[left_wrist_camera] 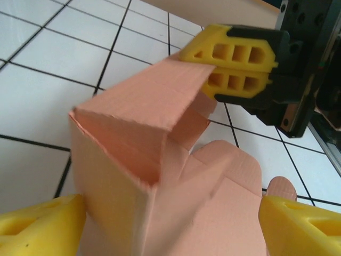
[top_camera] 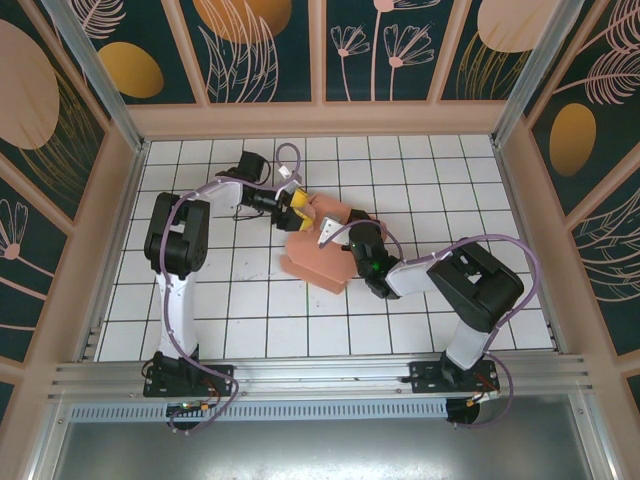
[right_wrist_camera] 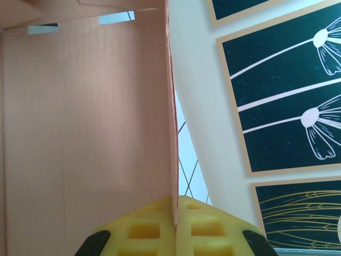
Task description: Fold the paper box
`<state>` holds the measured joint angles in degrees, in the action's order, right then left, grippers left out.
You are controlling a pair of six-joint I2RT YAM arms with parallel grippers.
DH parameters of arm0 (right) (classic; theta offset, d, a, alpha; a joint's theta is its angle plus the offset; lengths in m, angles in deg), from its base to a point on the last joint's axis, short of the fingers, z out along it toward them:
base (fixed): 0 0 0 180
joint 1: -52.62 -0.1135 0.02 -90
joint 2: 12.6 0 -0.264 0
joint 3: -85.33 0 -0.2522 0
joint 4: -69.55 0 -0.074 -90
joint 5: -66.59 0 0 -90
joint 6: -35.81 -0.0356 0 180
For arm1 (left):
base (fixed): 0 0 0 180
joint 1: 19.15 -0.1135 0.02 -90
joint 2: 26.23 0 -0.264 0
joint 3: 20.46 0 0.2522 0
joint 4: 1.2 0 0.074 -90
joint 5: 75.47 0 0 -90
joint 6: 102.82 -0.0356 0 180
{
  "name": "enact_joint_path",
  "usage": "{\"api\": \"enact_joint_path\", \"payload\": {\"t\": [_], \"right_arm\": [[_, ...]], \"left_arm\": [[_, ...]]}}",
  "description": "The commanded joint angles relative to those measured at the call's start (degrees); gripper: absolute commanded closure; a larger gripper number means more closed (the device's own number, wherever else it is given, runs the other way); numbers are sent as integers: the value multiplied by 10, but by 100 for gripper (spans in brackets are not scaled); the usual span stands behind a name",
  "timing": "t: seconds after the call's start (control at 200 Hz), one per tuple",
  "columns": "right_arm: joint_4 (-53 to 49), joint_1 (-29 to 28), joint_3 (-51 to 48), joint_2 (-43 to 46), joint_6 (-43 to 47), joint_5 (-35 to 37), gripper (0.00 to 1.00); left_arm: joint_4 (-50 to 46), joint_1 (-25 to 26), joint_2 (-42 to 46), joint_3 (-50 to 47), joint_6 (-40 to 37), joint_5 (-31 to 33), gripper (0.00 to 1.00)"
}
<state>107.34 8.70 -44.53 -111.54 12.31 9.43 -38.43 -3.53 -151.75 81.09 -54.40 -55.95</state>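
Right tool pinches the paper box edge — left tool, spread, straddles it.

Matt card paper box, glossy tiles

Paper box on table, between the 2 left fingers

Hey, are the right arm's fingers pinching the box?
Yes: the right wrist view shows the box with one wall's edge running down into the seam between the shut right fingers.
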Motion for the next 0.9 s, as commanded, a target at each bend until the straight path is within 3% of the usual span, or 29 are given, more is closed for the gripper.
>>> {"api": "enact_joint_path", "payload": {"t": [0.0, 0.345, 0.671, 0.821, 0.896], "right_arm": [[6, 5, 15, 2, -21, -5, 100], [7, 5, 19, -4, -22, -8, 100], [7, -3, 18, -2, -10, 1, 100], [7, -7, 17, -5, -8, 5, 100], [7, -7, 19, -9, -7, 7, 100]], "left_arm": [[23, 0, 38, -27, -1, 6, 17], [149, 9, 72, -100, 91, 78, 24], [162, 12, 48, -73, 111, 119, 33], [162, 12, 45, -74, 111, 116, 42], [150, 14, 47, -74, 103, 106, 41]]}}
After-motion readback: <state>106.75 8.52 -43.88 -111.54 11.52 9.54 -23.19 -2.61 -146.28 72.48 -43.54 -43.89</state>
